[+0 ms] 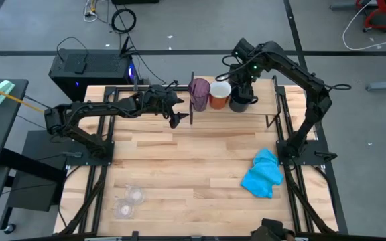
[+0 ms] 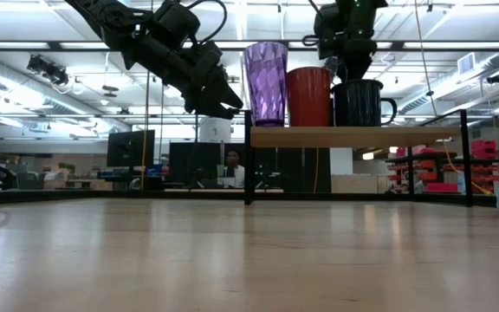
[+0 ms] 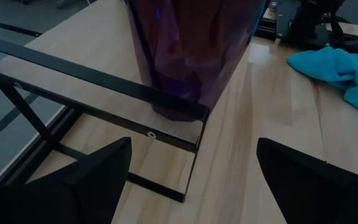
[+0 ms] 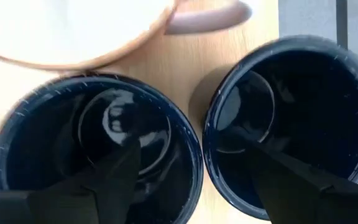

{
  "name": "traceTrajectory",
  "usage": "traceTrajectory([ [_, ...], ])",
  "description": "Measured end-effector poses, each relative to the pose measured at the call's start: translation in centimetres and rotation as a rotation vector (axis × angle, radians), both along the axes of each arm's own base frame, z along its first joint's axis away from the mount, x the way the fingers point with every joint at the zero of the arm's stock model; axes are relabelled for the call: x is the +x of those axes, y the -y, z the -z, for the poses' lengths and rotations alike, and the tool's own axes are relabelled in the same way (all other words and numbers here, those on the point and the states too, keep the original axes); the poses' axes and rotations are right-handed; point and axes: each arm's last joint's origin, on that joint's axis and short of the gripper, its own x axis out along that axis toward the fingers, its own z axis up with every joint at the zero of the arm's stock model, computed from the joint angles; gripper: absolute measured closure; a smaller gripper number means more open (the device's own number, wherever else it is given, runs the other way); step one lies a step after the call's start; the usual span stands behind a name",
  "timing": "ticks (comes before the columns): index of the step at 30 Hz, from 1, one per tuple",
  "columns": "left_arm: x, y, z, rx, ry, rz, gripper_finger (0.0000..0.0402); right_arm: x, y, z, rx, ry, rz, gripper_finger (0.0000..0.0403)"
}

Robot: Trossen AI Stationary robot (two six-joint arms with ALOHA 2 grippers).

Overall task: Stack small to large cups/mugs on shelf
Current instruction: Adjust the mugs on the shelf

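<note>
The purple tumbler, the orange mug and one navy mug stand in a row on the shelf at the table's far side, with a second navy mug behind the first. My left gripper is open just left of the tumbler at the shelf's left end, apart from it. My right gripper is open and points down over the two navy mugs, one fingertip over the mouth of each. Two clear cups lie on the tabletop at the near left.
The blue cloth lies on the tabletop at the near right. The shelf's thin black uprights stand at its ends. In the low view, only one navy mug shows, its handle to the right. A person sits in the room behind.
</note>
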Motion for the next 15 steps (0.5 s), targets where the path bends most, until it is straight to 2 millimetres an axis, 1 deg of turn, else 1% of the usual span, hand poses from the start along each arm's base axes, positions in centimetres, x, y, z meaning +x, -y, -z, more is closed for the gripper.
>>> traceTrajectory([
  [8,0.0,0.0,0.0,0.0,0.0,0.0,0.0047,0.1,0.1,0.8,0.003,-0.02,-0.002,0.0108],
  [15,0.0,0.0,0.0,0.0,0.001,0.0,0.0047,0.2,0.3,2.1,0.012,-0.04,-0.011,0.0108],
])
